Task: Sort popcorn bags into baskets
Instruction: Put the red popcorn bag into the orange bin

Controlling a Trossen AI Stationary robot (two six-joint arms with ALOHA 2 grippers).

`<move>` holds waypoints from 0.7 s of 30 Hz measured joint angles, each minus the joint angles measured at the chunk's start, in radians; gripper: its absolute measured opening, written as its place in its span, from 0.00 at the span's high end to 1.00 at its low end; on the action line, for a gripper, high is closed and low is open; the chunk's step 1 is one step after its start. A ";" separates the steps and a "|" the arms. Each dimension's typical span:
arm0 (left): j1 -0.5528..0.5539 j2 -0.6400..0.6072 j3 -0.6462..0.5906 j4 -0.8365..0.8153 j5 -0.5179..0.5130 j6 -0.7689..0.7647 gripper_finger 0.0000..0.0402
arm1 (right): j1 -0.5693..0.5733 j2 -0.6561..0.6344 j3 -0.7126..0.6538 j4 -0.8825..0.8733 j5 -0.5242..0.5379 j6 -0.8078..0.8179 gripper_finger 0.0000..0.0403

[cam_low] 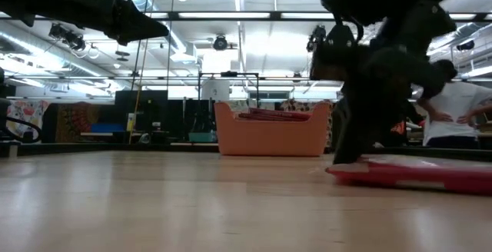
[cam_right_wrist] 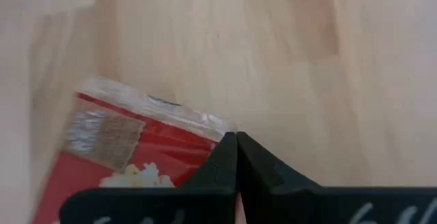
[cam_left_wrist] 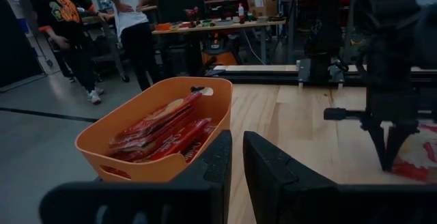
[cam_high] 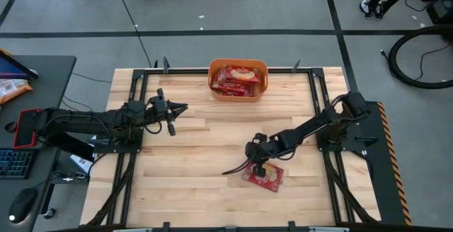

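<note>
One red popcorn bag (cam_high: 270, 179) lies flat on the wooden table near its front right, also seen in the low view (cam_low: 430, 177) and the right wrist view (cam_right_wrist: 130, 149). My right gripper (cam_high: 258, 169) slants down onto it and is shut at its edge. The orange basket (cam_high: 211, 83) stands at the middle of the table's far edge with several red bags (cam_high: 238, 78) lying in it. My left gripper (cam_high: 185, 107) hangs level above the table's left side, its fingers (cam_left_wrist: 220, 157) almost together, with nothing between them. My right gripper (cam_right_wrist: 236, 136) is shut at a corner of the bag, just below its clear sealed end (cam_right_wrist: 205, 123). The fingers slant down from the table's right and far side. The fingers hide how much film lies between them. The bag lies flat on the table (cam_low: 400, 174).
Bare wood lies between the bag and the basket (cam_low: 269, 137). Black rails frame the table (cam_high: 311, 83). A desk at the left holds a keyboard, a mouse and a red phone (cam_high: 27, 128). People stand in the room beyond the far edge (cam_left_wrist: 133, 19).
</note>
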 joint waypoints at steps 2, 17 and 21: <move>0.000 0.000 0.000 0.000 0.000 0.000 0.89 | -0.004 -0.027 0.029 -0.069 0.005 -0.006 0.98; 0.000 0.000 0.000 0.001 0.000 0.000 0.89 | -0.010 -0.253 0.208 -0.474 0.323 -0.092 0.99; 0.000 0.000 0.000 0.001 0.000 0.001 0.89 | -0.022 -0.297 0.215 -0.490 0.350 -0.128 1.00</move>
